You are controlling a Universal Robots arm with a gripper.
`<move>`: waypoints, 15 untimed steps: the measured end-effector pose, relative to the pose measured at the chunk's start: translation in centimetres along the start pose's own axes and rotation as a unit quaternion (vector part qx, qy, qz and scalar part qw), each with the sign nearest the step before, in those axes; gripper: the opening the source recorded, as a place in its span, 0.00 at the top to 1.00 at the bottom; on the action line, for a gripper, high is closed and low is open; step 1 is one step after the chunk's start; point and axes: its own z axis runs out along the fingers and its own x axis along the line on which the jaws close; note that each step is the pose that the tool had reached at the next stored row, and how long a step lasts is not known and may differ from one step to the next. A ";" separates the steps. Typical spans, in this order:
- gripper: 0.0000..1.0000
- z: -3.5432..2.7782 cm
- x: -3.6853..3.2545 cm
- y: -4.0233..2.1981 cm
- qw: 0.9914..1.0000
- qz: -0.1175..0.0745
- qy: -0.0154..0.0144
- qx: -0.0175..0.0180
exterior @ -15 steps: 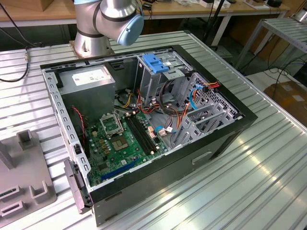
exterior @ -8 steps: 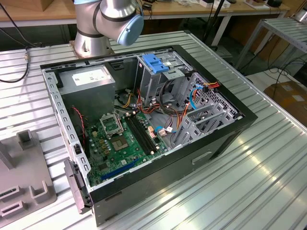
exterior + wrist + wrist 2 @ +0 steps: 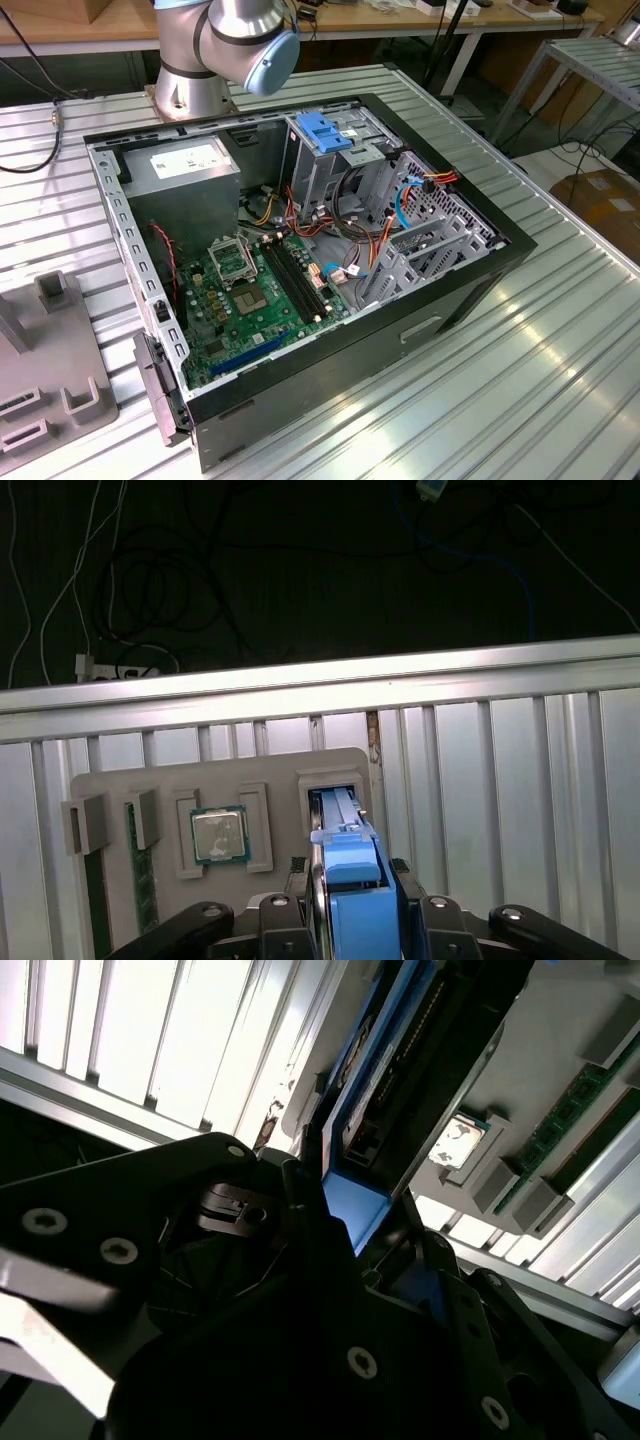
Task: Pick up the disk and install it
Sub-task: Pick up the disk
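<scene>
In the exterior view the arm (image 3: pixel 215 40) is rising from its base at the upper left of the frame, its silver shoulder joint with the pale blue cap turning toward the exterior view's right and its upper links running out past the top edge. Below it, the open computer case (image 3: pixel 400 340) is lying on its side on the ribbed metal table (image 3: pixel 520 400), taking up the middle of the frame, with the motherboard (image 3: pixel 250 290) facing up and the drive cage (image 3: pixel 330 165) standing toward the upper middle under a blue bracket (image 3: pixel 325 130). In both wrist views the gripper (image 3: pixel 355 878) (image 3: pixel 360 1220) is reaching toward a grey tray (image 3: pixel 260 780) (image 3: pixel 560 1020) that is resting on the table near its edge. The disk (image 3: pixel 345 840) (image 3: pixel 375 1060) is standing on edge, its far end sitting at a slot in that tray (whether it is seated there or lifted free I cannot tell), just beside a processor chip (image 3: pixel 220 835) (image 3: pixel 458 1140) and a memory stick (image 3: pixel 140 870) (image 3: pixel 580 1110) lying in their own recesses. The black fingers (image 3: pixel 403 885) are pressing against both sides of the disk's blue frame, clenched on it.
</scene>
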 end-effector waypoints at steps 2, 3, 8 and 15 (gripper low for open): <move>0.56 -0.01 0.06 -0.01 1.000 0.000 0.000 0.000; 0.56 -0.01 0.09 -0.01 1.000 0.000 0.000 0.000; 0.56 0.01 0.24 -0.03 1.000 0.000 0.000 0.000; 0.62 0.02 0.24 -0.03 1.000 0.000 0.000 0.000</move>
